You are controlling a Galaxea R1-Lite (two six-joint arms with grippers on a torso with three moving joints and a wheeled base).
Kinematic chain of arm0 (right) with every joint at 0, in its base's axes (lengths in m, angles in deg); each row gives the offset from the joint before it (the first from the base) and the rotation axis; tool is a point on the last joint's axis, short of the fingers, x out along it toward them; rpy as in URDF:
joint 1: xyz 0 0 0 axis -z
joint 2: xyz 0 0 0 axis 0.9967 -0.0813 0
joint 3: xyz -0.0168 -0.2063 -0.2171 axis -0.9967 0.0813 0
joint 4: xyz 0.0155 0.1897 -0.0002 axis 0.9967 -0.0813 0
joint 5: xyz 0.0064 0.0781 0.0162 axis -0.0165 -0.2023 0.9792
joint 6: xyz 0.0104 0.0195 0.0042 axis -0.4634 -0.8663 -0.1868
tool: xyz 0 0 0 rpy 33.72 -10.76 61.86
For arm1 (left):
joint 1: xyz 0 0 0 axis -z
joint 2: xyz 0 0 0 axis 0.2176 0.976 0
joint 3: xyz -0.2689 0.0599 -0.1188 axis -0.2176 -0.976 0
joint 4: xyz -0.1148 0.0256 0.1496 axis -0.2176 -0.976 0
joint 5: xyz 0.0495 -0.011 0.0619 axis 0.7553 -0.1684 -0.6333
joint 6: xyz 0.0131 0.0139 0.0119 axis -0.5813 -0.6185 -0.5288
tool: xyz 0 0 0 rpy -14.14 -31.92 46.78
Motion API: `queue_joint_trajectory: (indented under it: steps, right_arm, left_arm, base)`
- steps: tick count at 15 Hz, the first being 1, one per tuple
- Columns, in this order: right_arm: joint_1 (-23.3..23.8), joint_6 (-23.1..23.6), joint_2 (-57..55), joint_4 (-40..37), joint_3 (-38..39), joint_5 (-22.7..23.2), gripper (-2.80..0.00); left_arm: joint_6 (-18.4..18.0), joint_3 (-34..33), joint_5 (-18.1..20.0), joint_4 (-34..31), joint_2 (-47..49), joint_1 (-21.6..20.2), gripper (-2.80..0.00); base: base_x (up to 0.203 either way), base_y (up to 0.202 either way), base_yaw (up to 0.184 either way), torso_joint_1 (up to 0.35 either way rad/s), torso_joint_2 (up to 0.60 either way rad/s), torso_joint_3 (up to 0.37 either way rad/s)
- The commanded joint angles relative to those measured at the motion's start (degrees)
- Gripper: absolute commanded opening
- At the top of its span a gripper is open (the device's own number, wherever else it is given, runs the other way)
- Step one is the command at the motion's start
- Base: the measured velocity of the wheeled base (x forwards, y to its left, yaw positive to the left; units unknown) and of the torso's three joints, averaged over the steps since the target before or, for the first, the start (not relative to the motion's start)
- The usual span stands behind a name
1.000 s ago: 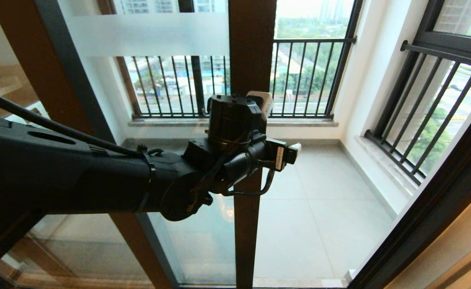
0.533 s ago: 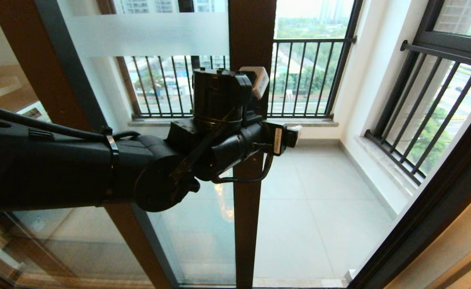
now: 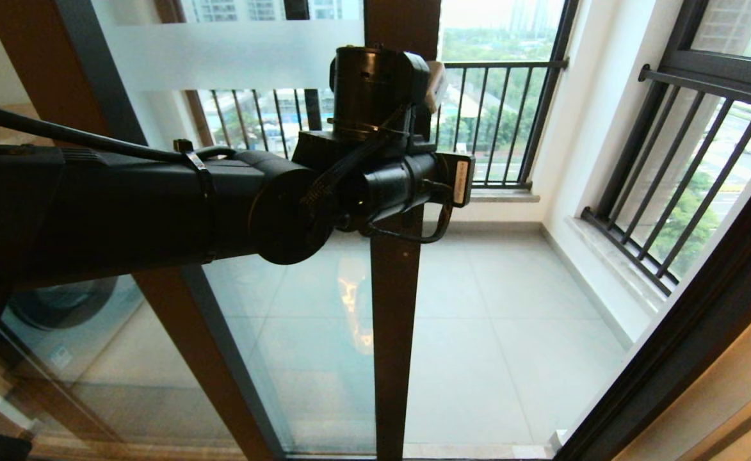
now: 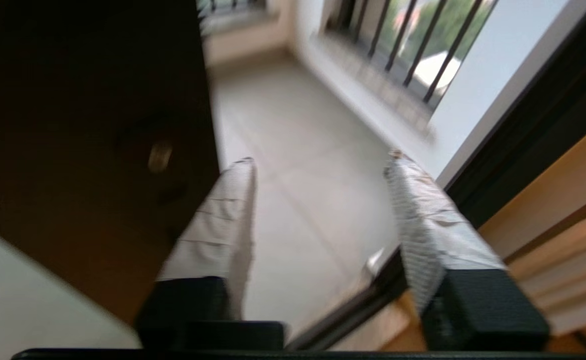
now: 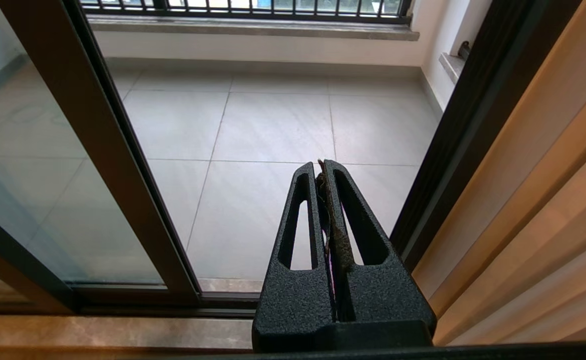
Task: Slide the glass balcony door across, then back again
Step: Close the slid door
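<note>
Left gripper (image 4: 317,165), fingers spread and holding nothing, is lying beside the brown-framed glass balcony door (image 3: 394,333), which is standing partly open; next, probably pushing its edge.

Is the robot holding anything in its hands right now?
No. The left gripper is open beside the glass balcony door frame, with only floor between its fingers. The right gripper is shut on nothing, away from the door.

The balcony floor (image 3: 509,333) has big pale grey tiles. The walls (image 3: 561,147) are white. Black railings (image 3: 497,121) stand in front of the windows, with green trees and tall buildings outside. Daylight comes in. A tan curtain is on the right.
</note>
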State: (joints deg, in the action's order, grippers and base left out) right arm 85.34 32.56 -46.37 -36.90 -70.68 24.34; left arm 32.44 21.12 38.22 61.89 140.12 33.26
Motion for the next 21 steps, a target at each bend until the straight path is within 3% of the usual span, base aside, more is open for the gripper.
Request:
queue_joint_trajectory:
  steps: [1, 4, 6, 9, 13, 17, 21]
  right_arm:
    - [-0.01, 0.04, 0.00, -0.08, 0.00, 0.03, -2.80]
    - [0.00, -0.13, 0.00, 0.00, 0.00, 0.02, -2.80]
    - [0.00, -0.49, 0.00, 0.00, 0.00, -0.06, -2.80]
    - [0.00, -0.49, 0.00, 0.00, 0.00, -0.06, -2.80]
    - [0.00, -0.49, 0.00, 0.00, 0.00, -0.06, -2.80]
    - [-0.03, -0.49, 0.00, 0.00, 0.00, -0.06, -2.80]
    - [0.00, -0.49, 0.00, 0.00, 0.00, -0.06, -2.80]
  left_arm:
    - [2.10, -2.23, -0.13, -1.07, -0.55, -0.82, -2.80]
    - [4.84, -11.64, 1.48, -0.57, -3.27, -4.03, -2.80]
    - [5.06, -11.89, 4.45, 0.39, -6.01, -8.15, -2.80]
    - [5.09, -10.36, 9.09, 2.18, -5.94, -10.87, -2.80]
    - [4.92, -10.39, 12.22, 1.65, -5.47, -10.80, -2.80]
    - [5.00, -11.41, 18.79, -7.00, -11.37, -9.34, -2.80]
    - [4.77, -10.88, 16.13, -8.91, -8.44, -6.11, -2.80]
  base:
    - [0.000, 0.000, 0.000, 0.000, 0.00, 0.000]
    - [0.000, 0.000, 0.000, 0.000, 0.00, 0.000]
    - [0.000, 0.000, 0.000, 0.000, 0.00, 0.000]
    - [0.000, 0.000, 0.000, 0.000, 0.00, 0.000]
    - [0.000, 0.000, 0.000, 0.000, 0.00, 0.000]
    - [0.000, 0.000, 0.000, 0.000, 0.00, 0.000]
    - [0.000, 0.000, 0.000, 0.000, 0.00, 0.000]
